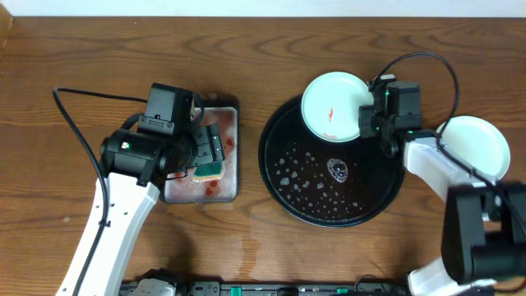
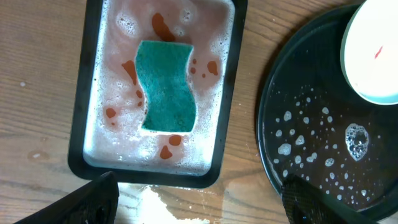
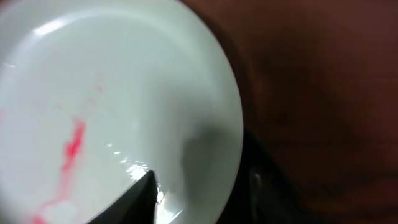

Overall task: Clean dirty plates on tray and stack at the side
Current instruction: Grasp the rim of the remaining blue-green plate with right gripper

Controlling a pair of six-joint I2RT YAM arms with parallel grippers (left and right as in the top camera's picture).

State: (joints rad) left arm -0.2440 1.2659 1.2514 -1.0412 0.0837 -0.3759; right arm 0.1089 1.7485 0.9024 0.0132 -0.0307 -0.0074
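Plate (image 1: 329, 103) overhangs tray (image 1: 283, 177) by right gripper (image 1: 370, 119), grip unclear; left gripper (image 1: 209, 146) gapes near sponge (image 2: 166, 87).

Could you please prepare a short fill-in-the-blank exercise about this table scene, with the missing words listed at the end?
1. The smear on the plate at the round tray edge is ____.
2. The sponge lies in the smaller tray, whose shape is ____.
3. The left gripper holds nothing; it is ____.
4. The round tray, dotted with foam, is ____ in colour.
Missing words: red; rectangular; open; black.
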